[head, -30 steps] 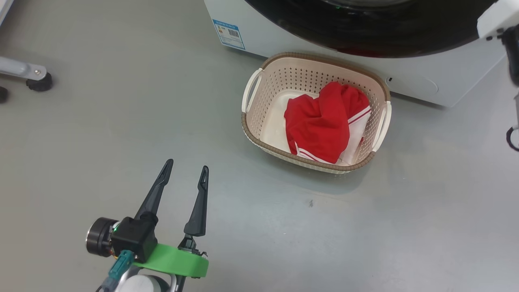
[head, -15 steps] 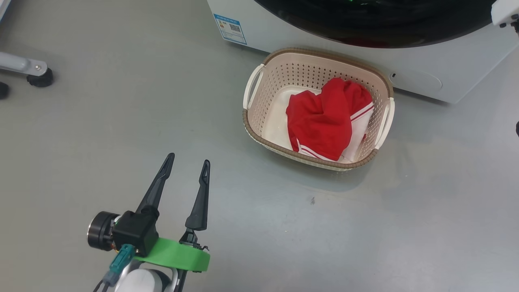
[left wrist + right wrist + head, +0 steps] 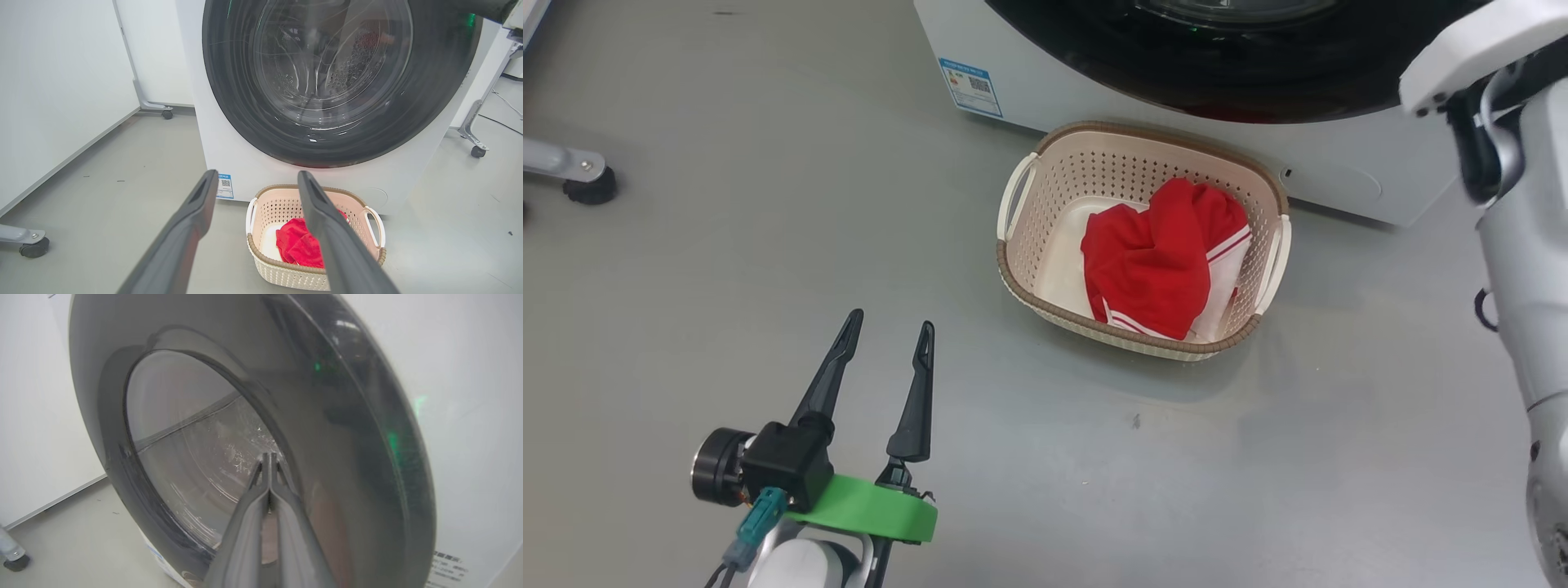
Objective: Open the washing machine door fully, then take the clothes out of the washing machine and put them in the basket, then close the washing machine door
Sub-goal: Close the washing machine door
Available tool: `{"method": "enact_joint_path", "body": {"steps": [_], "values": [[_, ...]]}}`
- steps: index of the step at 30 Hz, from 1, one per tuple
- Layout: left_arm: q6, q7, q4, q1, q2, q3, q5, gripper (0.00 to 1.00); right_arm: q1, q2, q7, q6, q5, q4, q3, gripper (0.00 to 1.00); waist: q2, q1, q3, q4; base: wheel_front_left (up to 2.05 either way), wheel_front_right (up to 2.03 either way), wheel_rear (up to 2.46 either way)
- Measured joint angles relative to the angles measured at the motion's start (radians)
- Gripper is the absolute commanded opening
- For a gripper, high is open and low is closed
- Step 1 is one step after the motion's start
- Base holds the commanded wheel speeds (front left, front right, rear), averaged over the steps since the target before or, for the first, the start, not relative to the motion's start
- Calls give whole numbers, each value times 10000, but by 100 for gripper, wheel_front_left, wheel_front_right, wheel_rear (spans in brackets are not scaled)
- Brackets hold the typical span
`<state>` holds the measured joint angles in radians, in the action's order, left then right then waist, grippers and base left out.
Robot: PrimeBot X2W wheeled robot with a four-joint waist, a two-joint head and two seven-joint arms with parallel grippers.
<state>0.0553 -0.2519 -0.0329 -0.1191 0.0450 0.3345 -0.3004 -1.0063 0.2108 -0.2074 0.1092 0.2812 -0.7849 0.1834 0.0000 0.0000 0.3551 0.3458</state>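
Observation:
The cream basket (image 3: 1013, 175) stands on the floor in front of the white washing machine (image 3: 1045, 90). The red clothes (image 3: 1152, 261) with white stripes lie bunched inside it. The washing machine door (image 3: 229, 81) looks pressed flat against the machine's front, its glass bowl facing out. My left gripper (image 3: 889, 321) hovers open and empty over the floor, left of and nearer than the basket (image 3: 294, 277). My right gripper (image 3: 267, 456) is shut on nothing, its tips close against the door (image 3: 347, 437) near the glass. Contact with the door is unclear.
My pale right forearm (image 3: 1519, 269) hangs along the right edge of the head view. A wheeled frame foot (image 3: 588, 184) sits at the far left, and another stand's caster (image 3: 476, 149) is right of the machine. A white wall panel (image 3: 53, 102) runs along the left.
The head camera has shifted, so the whole picture moved. My right arm now shows far more at the right edge. The left gripper stays open; the basket and clothes rest as before.

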Motion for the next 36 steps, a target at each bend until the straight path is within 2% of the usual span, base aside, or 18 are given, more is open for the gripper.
{"method": "enact_joint_path", "body": {"steps": [8,9,10,12,24,36], "values": [[10,-2,-194,18,0,-150,29,100,1289,-545,-286,48,224,-79,253,2,0,0,-532,-329,0,0,0],[13,-2,-198,35,4,-180,31,100,1429,-619,-286,65,253,-79,290,29,0,0,-600,-388,0,0,0],[17,-2,-199,58,8,-217,33,100,1555,-692,-288,71,267,-73,318,64,0,0,-660,-450,0,0,0],[21,-2,-217,73,10,-240,54,100,1679,-763,-291,73,284,-69,345,100,0,0,-720,-514,0,0,0],[23,-2,-460,419,104,-443,100,100,3493,-1127,-407,125,550,606,416,100,0,0,-1504,-1299,0,0,0],[17,-2,-562,804,318,-579,40,100,5716,-1298,-405,125,644,2278,280,100,0,0,-2246,-2249,0,0,0]]}}
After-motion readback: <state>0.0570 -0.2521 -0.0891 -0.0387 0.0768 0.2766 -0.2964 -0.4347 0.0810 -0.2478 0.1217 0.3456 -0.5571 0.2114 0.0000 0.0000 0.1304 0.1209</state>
